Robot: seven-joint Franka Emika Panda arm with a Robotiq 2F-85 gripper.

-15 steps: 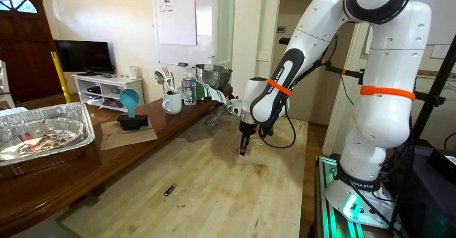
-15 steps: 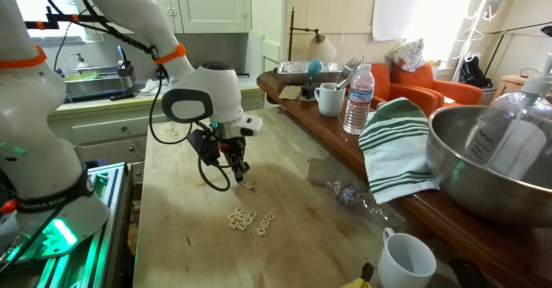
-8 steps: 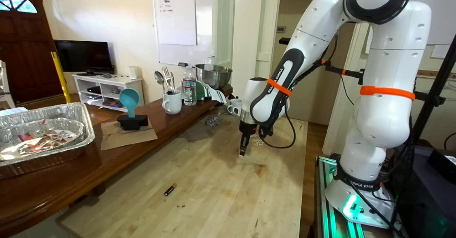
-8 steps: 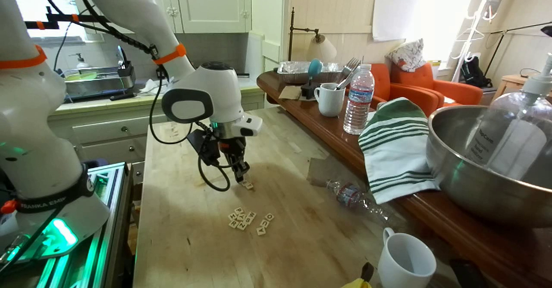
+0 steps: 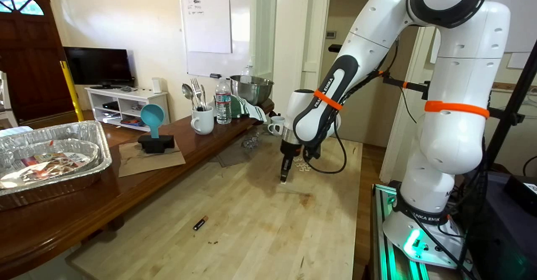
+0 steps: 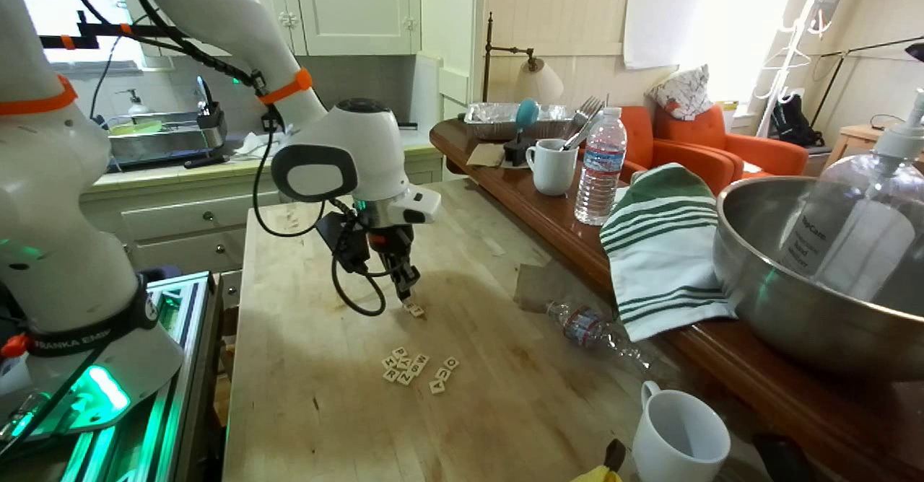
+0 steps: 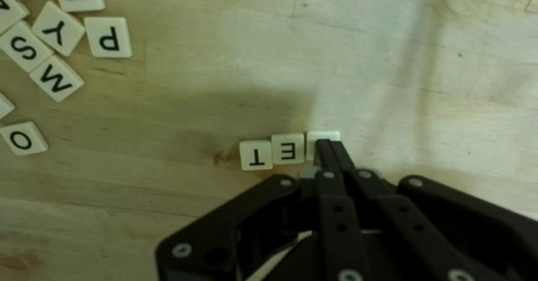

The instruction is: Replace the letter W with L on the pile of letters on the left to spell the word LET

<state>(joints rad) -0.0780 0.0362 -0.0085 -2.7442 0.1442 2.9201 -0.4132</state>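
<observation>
Claw (image 7: 330, 143) is being held clenched, with its two fingers (image 7: 324, 155) being pressed flat together. Right at its tips, a pale tile (image 7: 313, 138) is being partly covered, and the letter on that tile is being hidden by the claw. Whether the tile is being touched cannot be told. Just to the left of the claw in the wrist view, the E tile (image 7: 288, 149) is being shown beside the covered tile, with a thin gap being left between them. The T tile (image 7: 256, 155) is being seen next in line, farther from the claw. Well apart from the claw, up and to the left in the same view, the W tile (image 7: 57, 78) is being seen face up, with one side being met by the S tile (image 7: 26, 46). Close to those two, the Y tile (image 7: 59, 28) and the P tile (image 7: 108, 37) are also being seen. Lower down, and left of the claw, the O tile (image 7: 24, 138) is being shown. In an exterior view, a battery (image 5: 200, 223) is being held up by the surface (image 5: 260, 229), well apart from the claw.
</observation>
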